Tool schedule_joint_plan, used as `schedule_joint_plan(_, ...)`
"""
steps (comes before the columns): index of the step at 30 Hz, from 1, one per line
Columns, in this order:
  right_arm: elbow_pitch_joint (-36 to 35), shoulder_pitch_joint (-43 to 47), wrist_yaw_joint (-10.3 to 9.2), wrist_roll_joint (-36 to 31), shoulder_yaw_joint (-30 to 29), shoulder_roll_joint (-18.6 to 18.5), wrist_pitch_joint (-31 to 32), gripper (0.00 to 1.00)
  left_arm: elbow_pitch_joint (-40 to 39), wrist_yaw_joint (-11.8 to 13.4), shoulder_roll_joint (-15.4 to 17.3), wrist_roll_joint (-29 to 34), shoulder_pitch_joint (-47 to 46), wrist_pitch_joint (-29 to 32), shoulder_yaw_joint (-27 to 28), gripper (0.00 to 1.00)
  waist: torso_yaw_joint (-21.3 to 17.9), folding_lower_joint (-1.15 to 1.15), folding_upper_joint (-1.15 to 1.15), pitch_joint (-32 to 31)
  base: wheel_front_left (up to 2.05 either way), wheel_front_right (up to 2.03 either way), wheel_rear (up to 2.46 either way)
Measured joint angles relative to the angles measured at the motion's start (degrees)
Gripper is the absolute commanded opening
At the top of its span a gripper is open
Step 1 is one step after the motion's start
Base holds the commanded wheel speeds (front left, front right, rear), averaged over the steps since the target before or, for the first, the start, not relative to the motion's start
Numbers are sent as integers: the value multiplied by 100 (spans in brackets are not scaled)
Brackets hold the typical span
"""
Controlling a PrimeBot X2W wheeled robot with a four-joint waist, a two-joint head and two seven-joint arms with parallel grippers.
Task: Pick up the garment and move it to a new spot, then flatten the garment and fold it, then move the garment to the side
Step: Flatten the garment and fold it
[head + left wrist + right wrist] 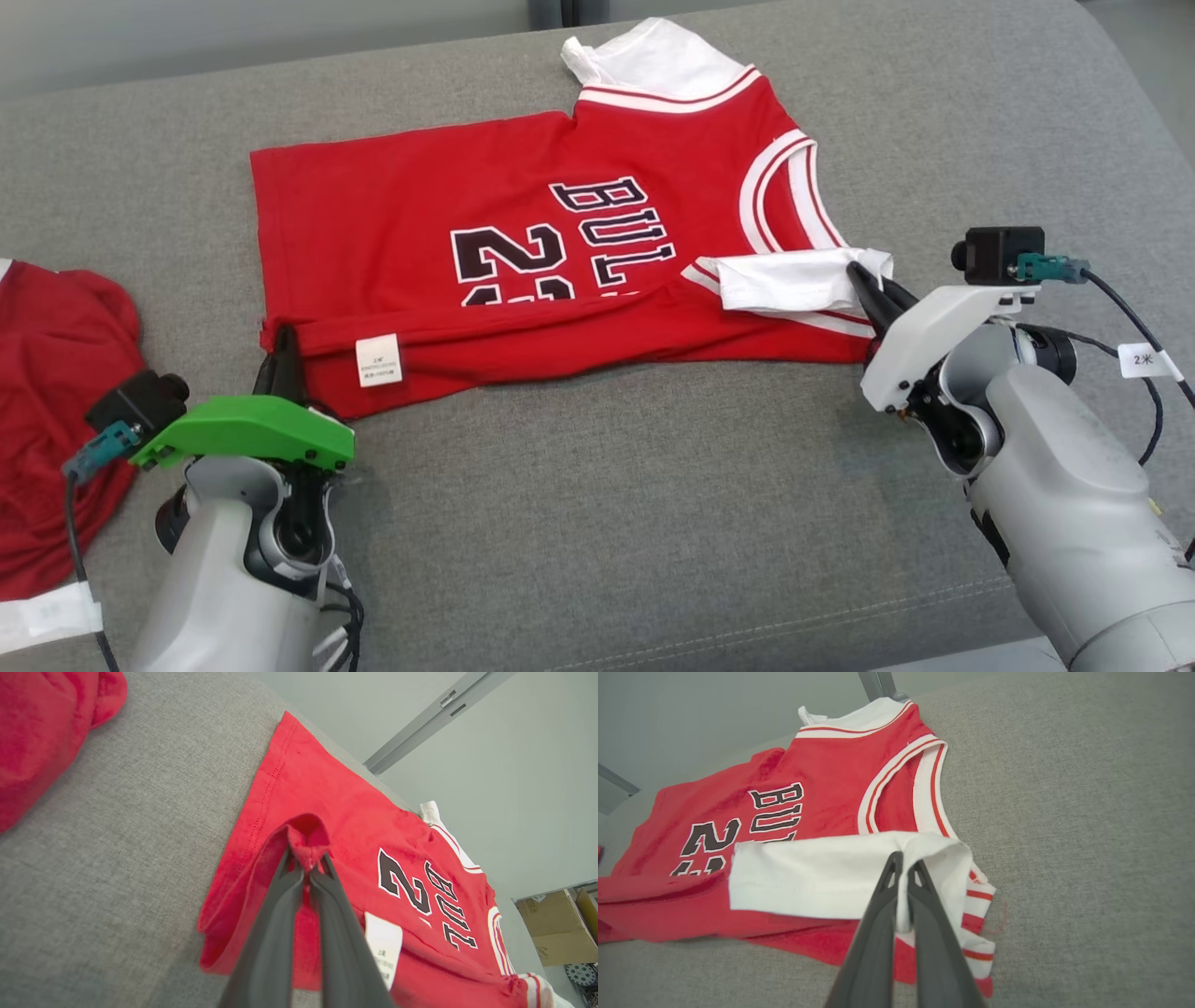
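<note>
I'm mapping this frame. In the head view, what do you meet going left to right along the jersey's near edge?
Red cloth → left tool → label → white flap → right tool → cable tag. Both tools are shut on the jersey.

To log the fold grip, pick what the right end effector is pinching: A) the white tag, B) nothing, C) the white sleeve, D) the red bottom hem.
C: in the right wrist view the right end effector is shut on the folded-over white sleeve of the red jersey.
</note>
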Motion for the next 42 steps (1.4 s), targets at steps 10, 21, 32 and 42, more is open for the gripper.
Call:
schedule_joint_plan(10,477,-754,-99,-46,-25,164,16,100,753,26,-76,125,-818,-127,203,100,32,0,0,335,0,0,0)
schedule_joint_plan(21,622,-1045,-94,-38,-221,121,-575,100,994,30,-70,541,-1181,-237,30,100,12,0,0,346,0,0,0)
schedule_joint_plan(32,690,-517,-71,408,-644,197,-1301,100,969,-183,-70,388,-669,-360,46,100,83,0,0,73,0,0,0)
schedule_joint_plan(42,619,242,-25,1046,-836,516,-1350,100,958,-386,-67,-62,103,-208,73,100,58,0,0,-194,0,0,0)
